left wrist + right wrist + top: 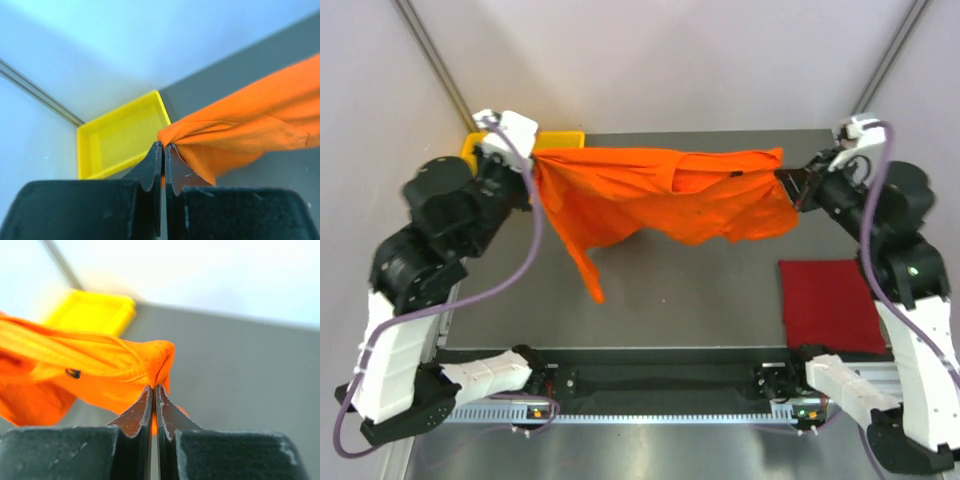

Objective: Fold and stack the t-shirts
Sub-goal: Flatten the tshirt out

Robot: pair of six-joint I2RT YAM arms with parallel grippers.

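Observation:
The orange t-shirt (660,195) hangs stretched in the air between my two grippers over the far half of the table. My left gripper (533,153) is shut on its left end, seen as bunched orange cloth (240,125) in the left wrist view at the fingertips (164,146). My right gripper (786,178) is shut on its right end; the cloth (100,370) bunches at the fingertips (153,387). A sleeve dangles down toward the table (590,280). The dark red t-shirt (830,300) lies folded flat at the right near edge.
A yellow plastic tray (560,139) sits at the far left corner behind the left gripper; it also shows in the left wrist view (120,137) and the right wrist view (95,312). The grey table (690,290) is walled by white panels at the back.

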